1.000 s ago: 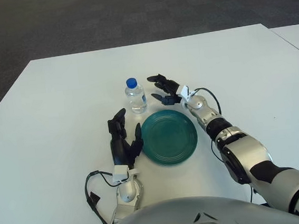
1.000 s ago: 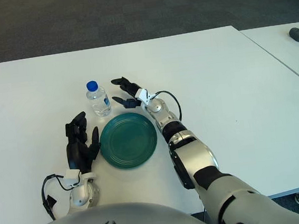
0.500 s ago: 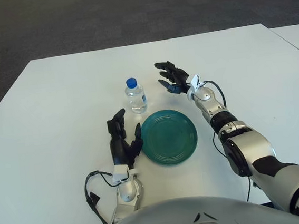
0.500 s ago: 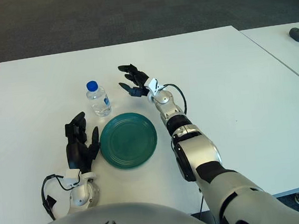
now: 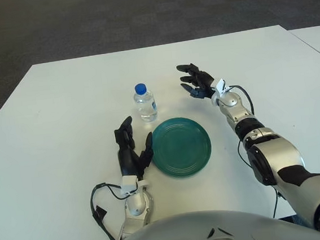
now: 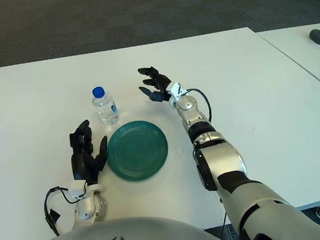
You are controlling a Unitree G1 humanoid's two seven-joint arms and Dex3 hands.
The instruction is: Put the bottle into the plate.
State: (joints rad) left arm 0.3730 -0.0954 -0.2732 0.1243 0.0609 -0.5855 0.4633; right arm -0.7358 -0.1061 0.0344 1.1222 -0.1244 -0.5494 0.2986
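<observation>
A white table (image 5: 51, 108) filled most of both views, with dark carpet beyond its far edge. Near the table's front centre lay a round teal plate (image 5: 181, 146), bare of any object. The right arm reached from the lower right across the table; its right hand (image 5: 197, 80) showed beyond and to the right of the plate, fingers spread and gripping nothing, well apart from the bottle. It was raised clear of the table surface. The left hand (image 5: 131, 149) showed just beside the plate's left rim, fingers extended upward and relaxed, holding nothing. A small clear water bottle (image 5: 145, 103) with a blue cap (image 5: 140, 89) stood upright on the table just behind the plate's far-left edge, outside the plate, between the two hands.
</observation>
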